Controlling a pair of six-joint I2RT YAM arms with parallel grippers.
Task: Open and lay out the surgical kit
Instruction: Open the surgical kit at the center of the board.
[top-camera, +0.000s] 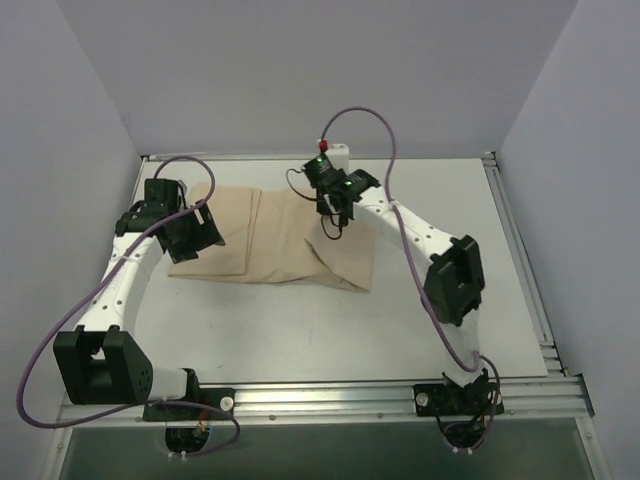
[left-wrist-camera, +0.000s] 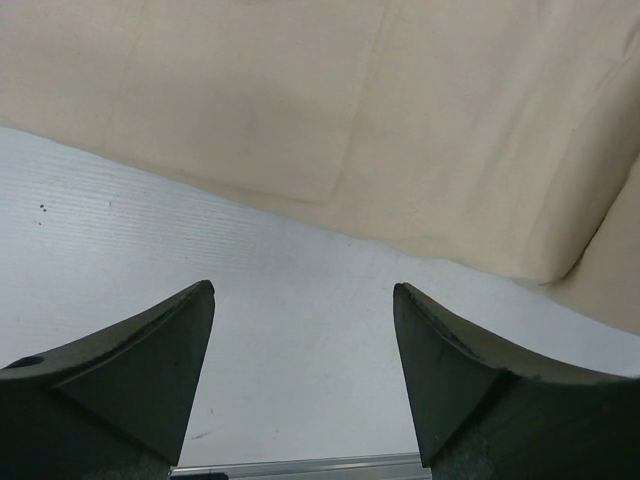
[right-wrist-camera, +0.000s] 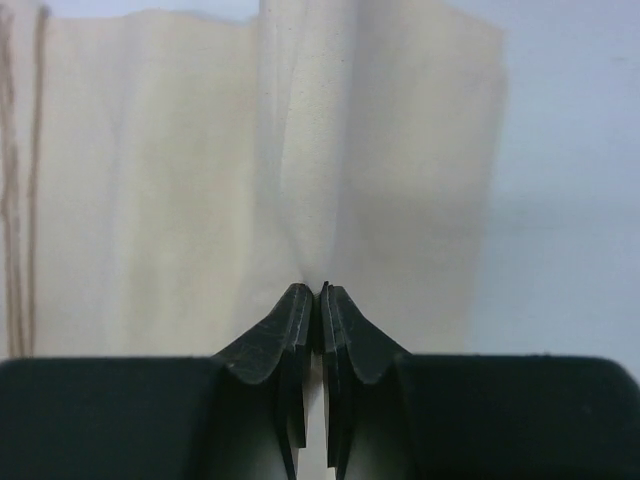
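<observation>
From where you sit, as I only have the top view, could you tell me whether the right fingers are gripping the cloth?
Observer: Yes, the right wrist view shows the right fingers shut on a raised pleat of the cloth.
Operator: And the left fingers, please?
Observer: Wide apart over bare table, just short of the cloth's edge, holding nothing.
Operator: Any steel showing up close?
Observer: Yes, a strip of the rail at the bottom of the left wrist view.
</observation>
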